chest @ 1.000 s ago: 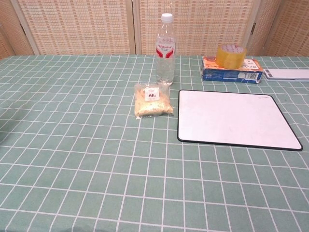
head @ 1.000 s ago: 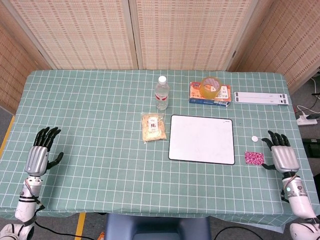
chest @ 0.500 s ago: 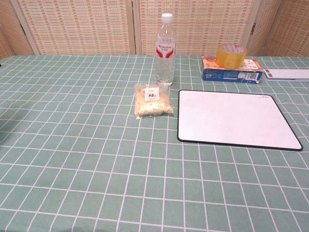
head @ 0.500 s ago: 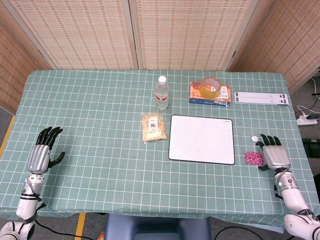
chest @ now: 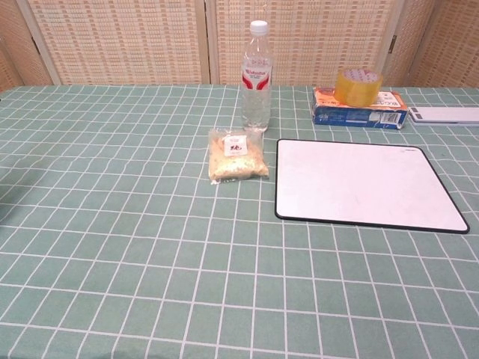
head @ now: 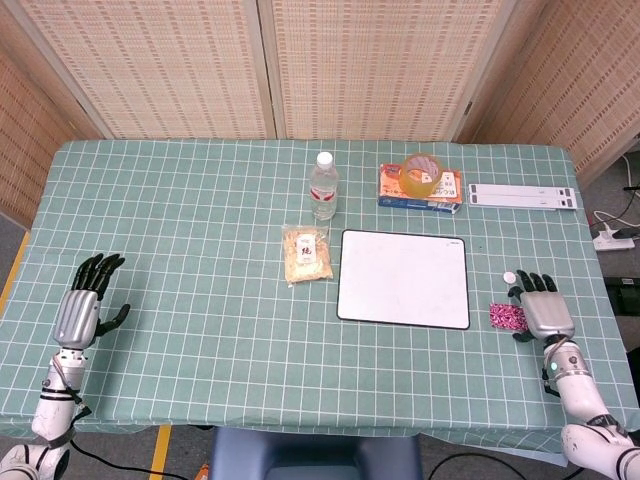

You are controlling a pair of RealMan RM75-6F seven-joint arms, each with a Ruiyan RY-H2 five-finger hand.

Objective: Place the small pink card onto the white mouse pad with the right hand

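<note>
The small pink card (head: 504, 317) lies flat on the green checked cloth, right of the white mouse pad (head: 404, 278), which also shows in the chest view as the mouse pad (chest: 365, 185). My right hand (head: 541, 306) rests just right of the card with fingers spread, its thumb side close to or touching the card's edge. It holds nothing. My left hand (head: 84, 304) is held open above the table's left front. Neither hand shows in the chest view.
A small white cap (head: 509, 277) sits just ahead of the right hand. A snack bag (head: 306, 254) and water bottle (head: 323, 186) stand left of the pad. A tape roll (head: 421, 175) on a box and a white strip (head: 523, 196) lie behind it.
My right hand has come down to the table just right of the pink card. The card and the left hand have not moved.
</note>
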